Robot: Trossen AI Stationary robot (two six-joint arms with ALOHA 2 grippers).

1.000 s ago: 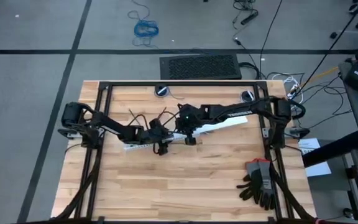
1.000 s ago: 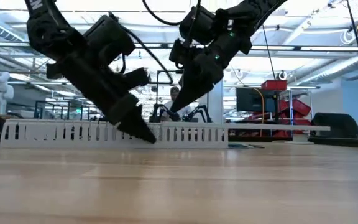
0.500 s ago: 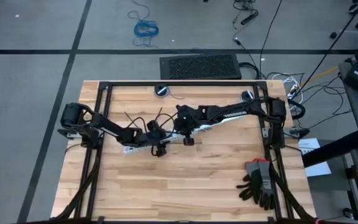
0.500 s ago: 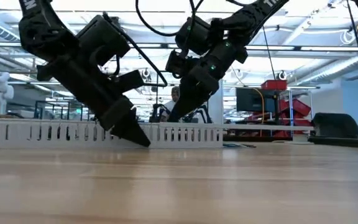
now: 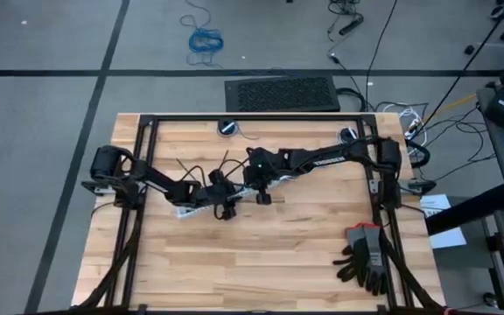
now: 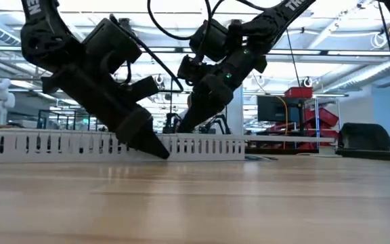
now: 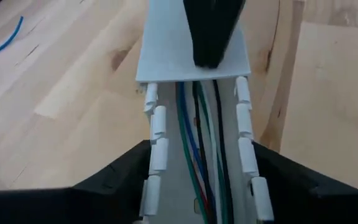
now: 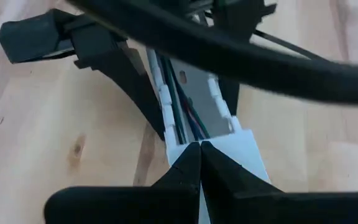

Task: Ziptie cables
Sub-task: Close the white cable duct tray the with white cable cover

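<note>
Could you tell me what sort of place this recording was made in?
Most likely a robotics lab or workshop. The low view shows an open hall with ceiling strip lights and a red equipment rack behind the wooden table, and the high view shows loose cables on the floor.

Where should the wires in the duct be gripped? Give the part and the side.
Probably best to grip the wires on the uncovered stretch, coming straight down from above and closing across the bundle. They lie lengthwise in the white duct; its slotted walls block the sides, and the cover hides the rest.
</note>
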